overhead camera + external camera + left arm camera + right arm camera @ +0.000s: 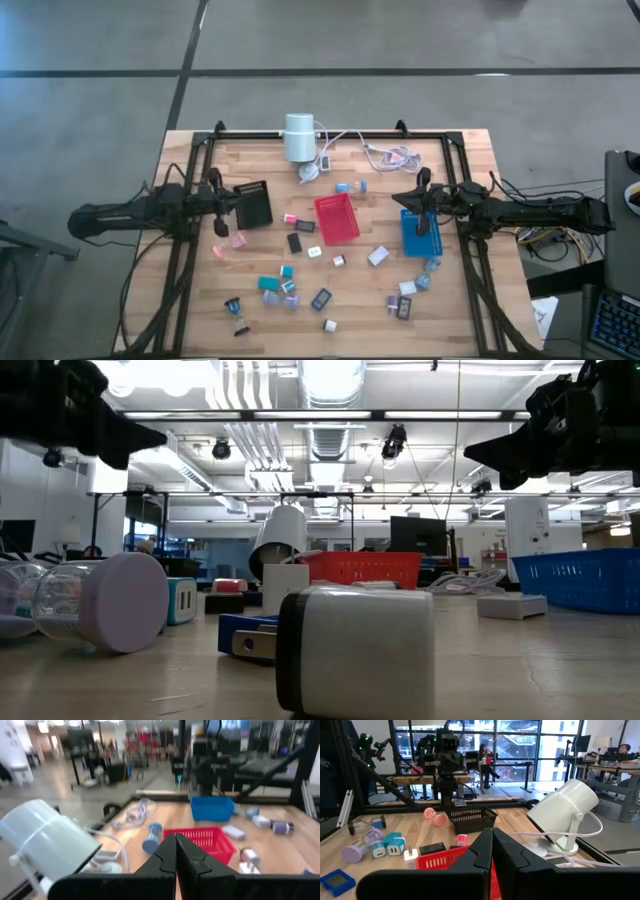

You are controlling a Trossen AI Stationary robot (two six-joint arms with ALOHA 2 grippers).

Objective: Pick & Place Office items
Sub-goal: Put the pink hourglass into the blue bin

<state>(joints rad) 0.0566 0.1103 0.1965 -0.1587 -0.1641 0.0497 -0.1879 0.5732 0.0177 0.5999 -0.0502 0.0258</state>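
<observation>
The left arm moves and the right waits, the left gripper (238, 203) by the black tray (254, 204) and the right gripper (398, 199) above the blue tray (418, 236), each clenched on nothing, while the office items (290, 290) lie scattered on the table (190, 300), so a first pick needs opening fingers over one.

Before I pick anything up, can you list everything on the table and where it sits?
Red tray: one, table centre.
Blue tray: one, right side, under the right tool.
Black tray: one, left side, beside the left tool.
White cylinder: one, far edge, cables trailing right.
Office items: about two dozen, teal, white, grey, black, pink, lilac; scattered around the trays, mostly toward the near edge.
Left tool: shut, empty, above the left side.
Right tool: shut, empty, above the blue tray.
</observation>
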